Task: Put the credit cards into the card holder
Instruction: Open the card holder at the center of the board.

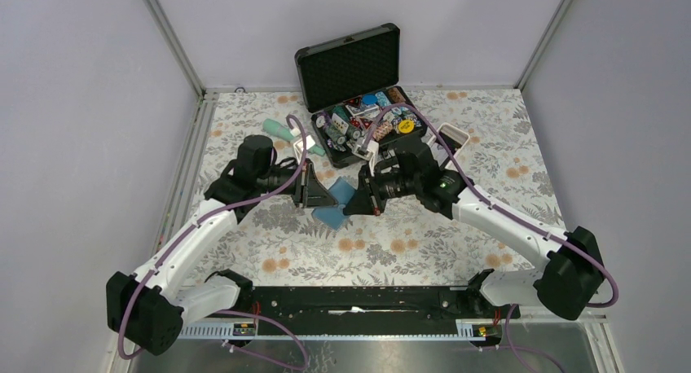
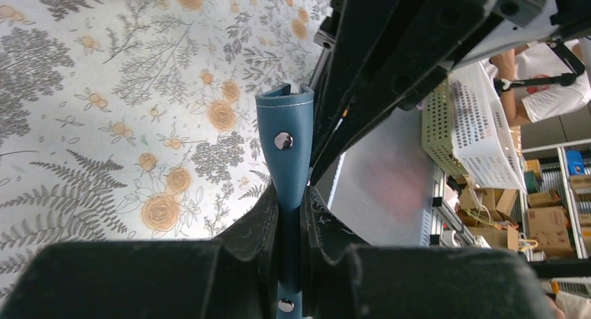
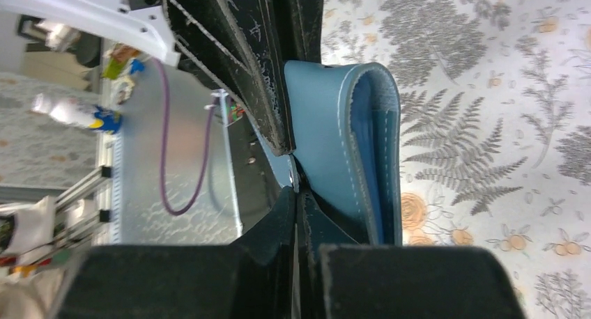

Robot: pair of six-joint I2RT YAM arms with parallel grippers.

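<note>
Left gripper and right gripper both clamped on card holder, near front of black case.

Matt leather card holder, shiny metal stud.

A robotics lab: grey panel walls box the table; cardboard boxes and a white basket crowd the room beyond.

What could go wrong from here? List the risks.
1. The left tool and the right tool each pinch only a thin flap of the card holder; a pull could slip one free.
2. Neither holds a card; letting go to fetch one may let the holder fold shut.
</note>
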